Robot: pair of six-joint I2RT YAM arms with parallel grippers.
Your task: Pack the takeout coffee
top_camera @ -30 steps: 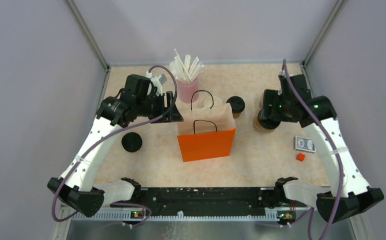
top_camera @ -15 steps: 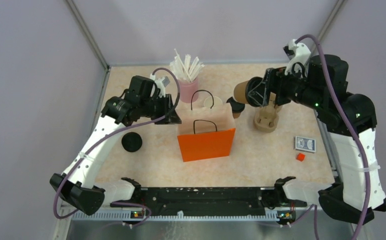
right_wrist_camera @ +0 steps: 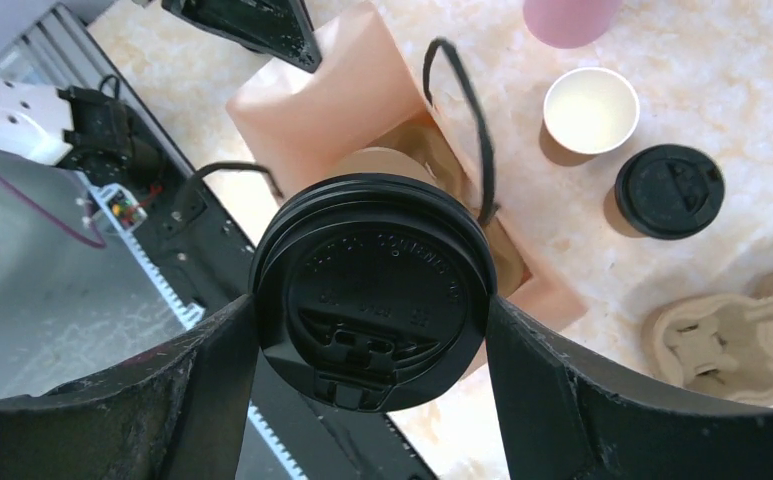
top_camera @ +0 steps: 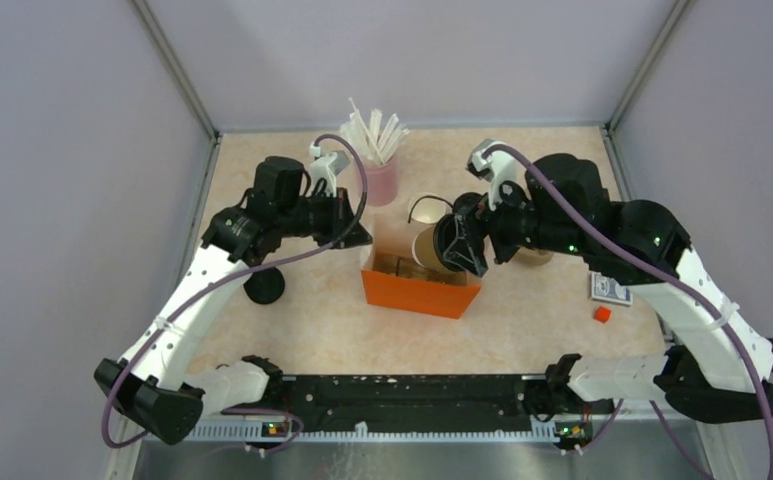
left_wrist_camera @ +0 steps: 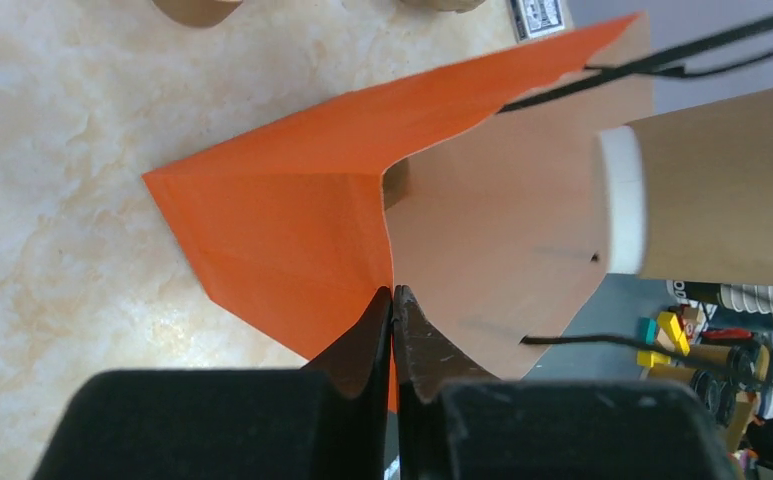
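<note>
The orange bag [top_camera: 417,290] stands tilted at mid-table with its mouth pulled open. My left gripper [top_camera: 362,238] is shut on the bag's left edge, and the left wrist view shows the jaws pinching the orange bag [left_wrist_camera: 292,230] paper. My right gripper [top_camera: 454,245] is shut on a brown takeout coffee cup [top_camera: 430,247] with a black lid [right_wrist_camera: 372,285], held on its side over the bag's mouth. The bag's tan inside [right_wrist_camera: 352,110] lies below the cup. An open, lidless cup [right_wrist_camera: 591,110] and a black-lidded brown cup [right_wrist_camera: 669,190] stand behind the bag.
A pink cup of white straws [top_camera: 377,175] stands behind the bag. Another black lid [top_camera: 264,285] lies left of it. The tan pulp carrier [right_wrist_camera: 732,340] sits to the right, mostly under my right arm. A card pack [top_camera: 610,288] and a small orange block [top_camera: 602,314] lie far right.
My right gripper lifted the lidded cup off the carrier and carried it left to the bag's mouth. My left gripper closed on the bag's edge, and the bag has tipped open.
</note>
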